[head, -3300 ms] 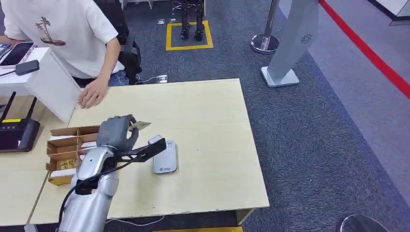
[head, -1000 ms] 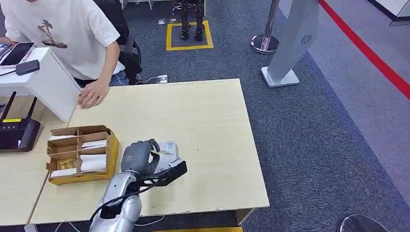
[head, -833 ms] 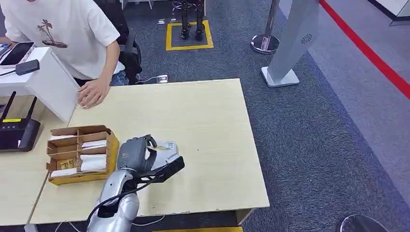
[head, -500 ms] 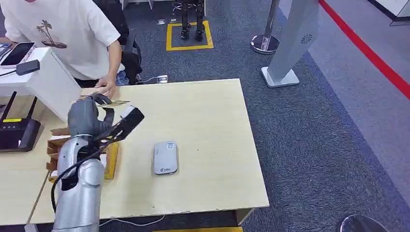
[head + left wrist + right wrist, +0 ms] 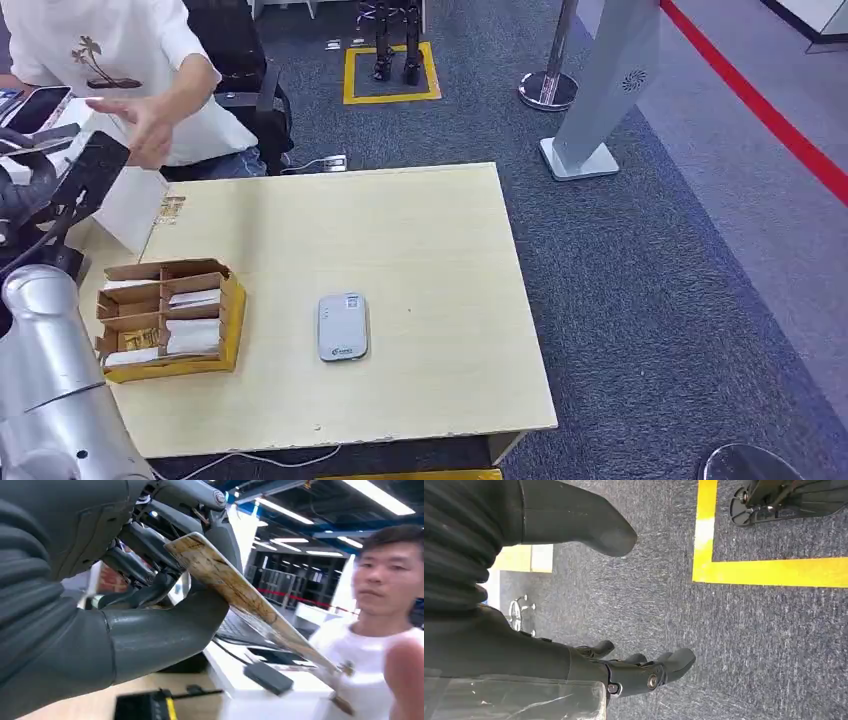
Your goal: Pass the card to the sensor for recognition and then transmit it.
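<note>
Left hand (image 5: 120,580) pinches the card (image 5: 240,592) btwn its thick thumb and dark fingers (image 5: 145,555); the card is tan, mottled, and sticks out flat past the hand toward a person (image 5: 380,630) in a white shirt. From the head view that hand (image 5: 25,185) is raised at the far-left edge of the scene, w/ the silver left arm (image 5: 45,380) coming up from the near-left corner; the card itself can't be made out there. The person's hand (image 5: 140,120) is lifted, blurred, just right of the robot's hand and not touching it as far as I can tell.

Right hand (image 5: 589,655) hangs over grey carpet (image 5: 734,645) w/ a yellow floor line (image 5: 769,572); it holds nothing, fingers apart and only lightly bent.

On the light wood table (image 5: 430,240): sensor (image 5: 342,326), a small grey-white reader, lies flat near the middle, well apart from the card. Cardboard divider box (image 5: 170,318) w/ white cards in its compartments sits left of the sensor, near the table's left edge. Black router (image 5: 30,275) w/ antennas stands further left on the next desk. Phone (image 5: 38,108) lies on the white counter at far left. Grey pylon (image 5: 605,90) and red barrier belt (image 5: 760,105) at far right.
</note>
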